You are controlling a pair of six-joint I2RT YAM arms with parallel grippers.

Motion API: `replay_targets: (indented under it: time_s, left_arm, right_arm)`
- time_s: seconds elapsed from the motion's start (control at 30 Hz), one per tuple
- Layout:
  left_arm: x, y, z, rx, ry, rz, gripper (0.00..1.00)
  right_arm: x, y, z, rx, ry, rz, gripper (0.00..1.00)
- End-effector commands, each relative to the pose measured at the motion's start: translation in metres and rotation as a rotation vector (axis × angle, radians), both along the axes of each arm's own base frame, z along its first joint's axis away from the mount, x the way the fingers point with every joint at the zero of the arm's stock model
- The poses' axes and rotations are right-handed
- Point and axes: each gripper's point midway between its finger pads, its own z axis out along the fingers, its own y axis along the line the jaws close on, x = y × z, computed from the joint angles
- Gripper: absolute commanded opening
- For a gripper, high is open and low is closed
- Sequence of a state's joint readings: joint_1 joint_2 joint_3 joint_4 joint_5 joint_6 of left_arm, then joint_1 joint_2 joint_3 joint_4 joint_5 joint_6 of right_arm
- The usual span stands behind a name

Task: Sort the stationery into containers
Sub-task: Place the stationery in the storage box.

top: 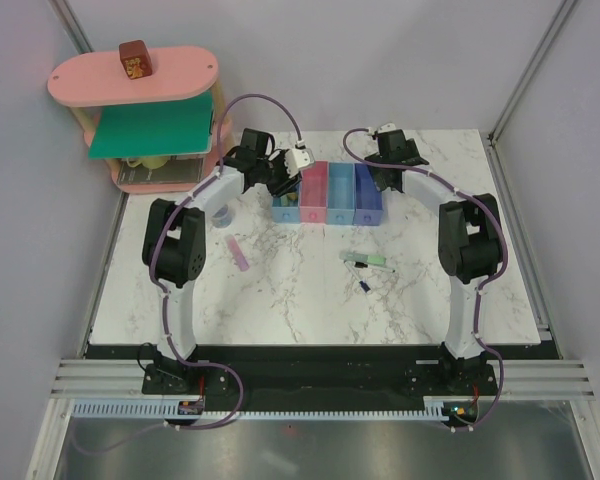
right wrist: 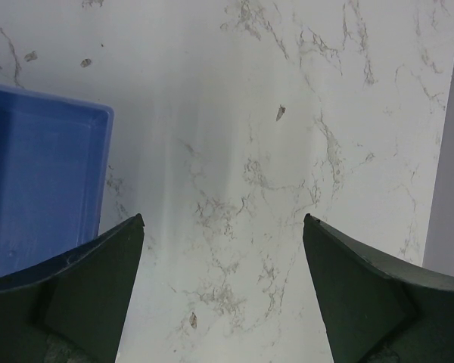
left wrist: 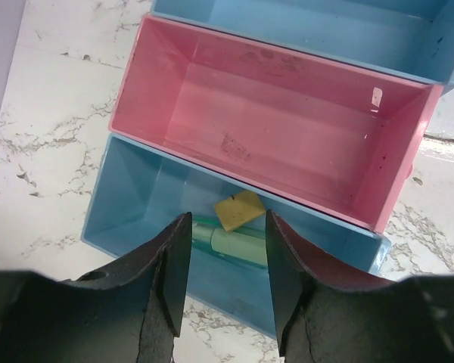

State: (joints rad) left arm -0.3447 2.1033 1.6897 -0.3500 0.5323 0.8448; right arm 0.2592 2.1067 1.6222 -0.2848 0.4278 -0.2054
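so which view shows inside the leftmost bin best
Left wrist: looks into the light blue bin, showing a yellow piece and mint green bar. Top external barely shows it; right wrist misses it.

Robot lab test cell: plain pale walls (top: 380,60), aluminium frame post (top: 527,70), marble-print surface (top: 310,300). Left arm (top: 175,250) and right arm (top: 467,240) bolted to slotted rail (top: 90,378) at bottom of frame. Exposed purple cable (top: 265,98).
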Motion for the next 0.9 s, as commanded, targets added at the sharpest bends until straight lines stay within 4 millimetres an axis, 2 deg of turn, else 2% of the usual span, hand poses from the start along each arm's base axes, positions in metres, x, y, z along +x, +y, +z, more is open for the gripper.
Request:
replay_targets:
  time_s: [0.0, 0.1, 0.2, 0.23, 0.3, 0.33, 0.53, 0.67, 0.77, 0.87]
  left_arm:
    - [0.007, -0.005, 0.028, -0.058, -0.06, 0.04, 0.51]
    - [0.006, 0.002, 0.033, -0.047, -0.09, 0.066, 0.51]
    - [-0.003, 0.007, 0.022, -0.015, -0.084, 0.054, 0.51]
    - [-0.009, 0.009, 0.012, -0.002, -0.067, 0.051, 0.5]
    - [-0.013, 0.01, 0.005, 0.008, -0.057, 0.046, 0.5]
    - [-0.018, 0.008, -0.001, 0.012, -0.041, 0.037, 0.5]
    - [-0.043, 0.004, -0.01, 0.006, 0.015, -0.013, 0.5]
    - [-0.053, 0.006, -0.011, 0.009, 0.03, -0.026, 0.5]
    - [-0.055, 0.009, -0.012, 0.024, 0.026, -0.019, 0.5]
    - [-0.038, 0.015, -0.002, 0.032, -0.013, 0.07, 0.5]
  right_arm:
    - [0.001, 0.007, 0.024, 0.011, -0.046, 0.002, 0.94]
    - [-0.002, 0.005, 0.03, 0.007, -0.052, -0.004, 0.94]
    - [-0.005, 0.005, 0.04, 0.015, -0.068, -0.007, 0.94]
    - [-0.006, 0.005, 0.049, 0.022, -0.085, -0.007, 0.94]
    - [-0.008, 0.005, 0.055, 0.027, -0.089, -0.006, 0.94]
    - [-0.009, 0.004, 0.064, 0.031, -0.104, -0.007, 0.95]
    - [-0.016, 0.001, 0.086, 0.029, -0.129, 0.003, 0.95]
    - [-0.023, 0.0, 0.089, 0.031, -0.123, 0.01, 0.95]
    - [-0.033, -0.001, 0.083, 0.031, -0.097, 0.024, 0.95]
    - [-0.046, 0.0, 0.08, 0.005, -0.056, 0.076, 0.94]
